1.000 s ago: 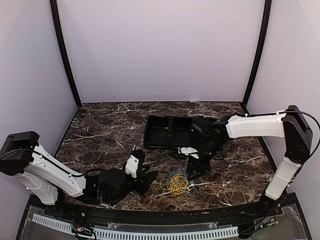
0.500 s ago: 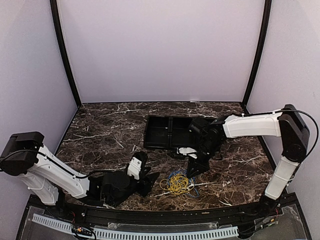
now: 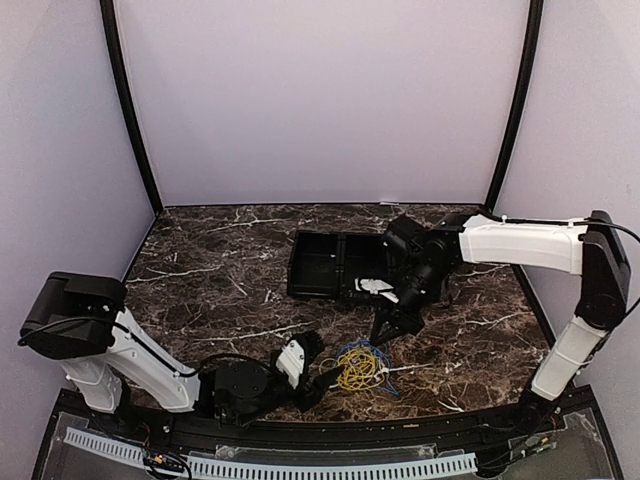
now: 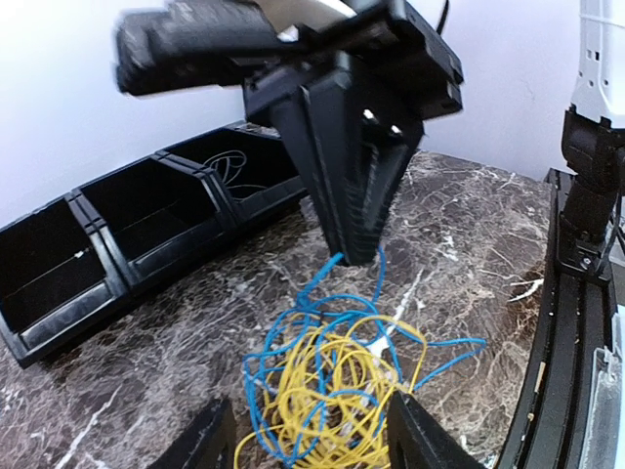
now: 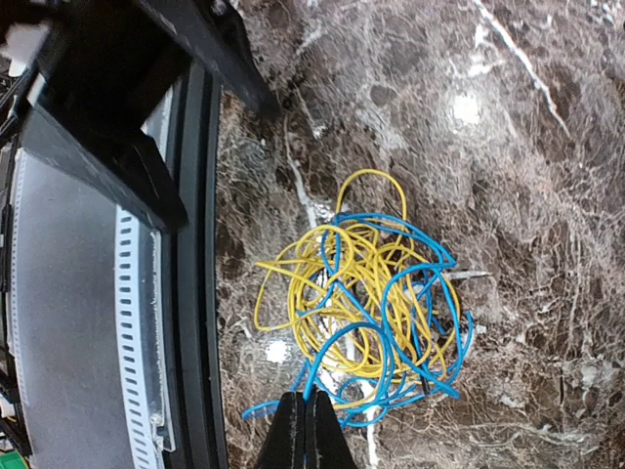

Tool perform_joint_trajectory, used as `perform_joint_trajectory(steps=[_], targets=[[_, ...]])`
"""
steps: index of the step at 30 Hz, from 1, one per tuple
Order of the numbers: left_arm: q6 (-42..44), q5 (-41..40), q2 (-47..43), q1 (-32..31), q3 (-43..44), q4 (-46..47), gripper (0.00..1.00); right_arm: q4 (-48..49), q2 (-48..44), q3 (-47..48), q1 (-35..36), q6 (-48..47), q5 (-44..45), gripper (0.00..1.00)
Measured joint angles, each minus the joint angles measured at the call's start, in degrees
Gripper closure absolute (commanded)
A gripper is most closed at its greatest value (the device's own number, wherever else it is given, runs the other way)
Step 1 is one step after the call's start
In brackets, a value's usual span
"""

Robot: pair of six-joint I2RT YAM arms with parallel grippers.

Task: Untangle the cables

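Your right gripper (image 4: pixel 354 256) is clenched, fingers pressed flat together, and one strand of the blue cable (image 4: pixel 293 322) climbs straight up into their tips. It hangs just above the tangle, pointing down at it. From its own wrist camera you see the same thing: a blue loop runs up to the closed fingertips (image 5: pixel 314 422).

Your left gripper (image 4: pixel 311 405) hovers above the table (image 3: pixel 200 270), spread wide, one finger on each side of the near edge of the pile. It grips nothing.

The cables (image 3: pixel 360 367) lie in one loose heap near the front edge, between the two grippers. The yellow cable (image 5: pixel 342 293) is bunched in the middle with blue looped around and through it. From above the heap is a little wider left to right than front to back. One blue loop pokes out flat toward the right arm's base.

Behind it stands the black tray (image 3: pixel 300 290), well apart from the heap. Its farthest compartment shows thin looping lines on the floor; you cannot tell what they are.
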Motion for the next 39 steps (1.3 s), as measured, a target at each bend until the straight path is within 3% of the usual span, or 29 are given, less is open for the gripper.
perform_joint_trajectory(steps=[3, 7, 10, 13, 20, 31, 39], targets=[[5.2, 0.7, 5.5, -0.7, 3.2, 5.0, 0.28, -1.3, -2.4, 1.2, 0.0, -0.4, -2.0, 1.0], [9.5, 0.1, 12.8, -0.8, 9.2, 12.4, 0.26, -2.3, -4.1, 2.5, 0.0, -1.0, -4.0, 1.0], [10.3, 0.0, 17.7, 0.0, 14.7, 14.7, 0.32, -2.6, -4.2, 2.6, 0.0, -1.2, -4.7, 1.0], [7.6, 0.8, 19.7, 1.9, 18.1, 13.7, 0.47, -3.1, -4.2, 2.6, 0.0, -1.4, -5.3, 1.0], [-0.3, 7.1, 21.1, 7.0, 19.3, 11.5, 0.71, -4.5, -6.4, 5.7, -0.8, -2.2, -6.7, 1.0], [-4.3, 12.7, 29.2, 7.3, 22.3, 7.9, 0.75, -7.6, -9.4, 23.8, -7.4, -4.2, -14.0, 1.0], [-6.9, 13.5, 29.7, 7.4, 22.3, 8.0, 0.77, -9.5, -11.4, 36.0, -9.9, -4.5, -16.2, 1.0]])
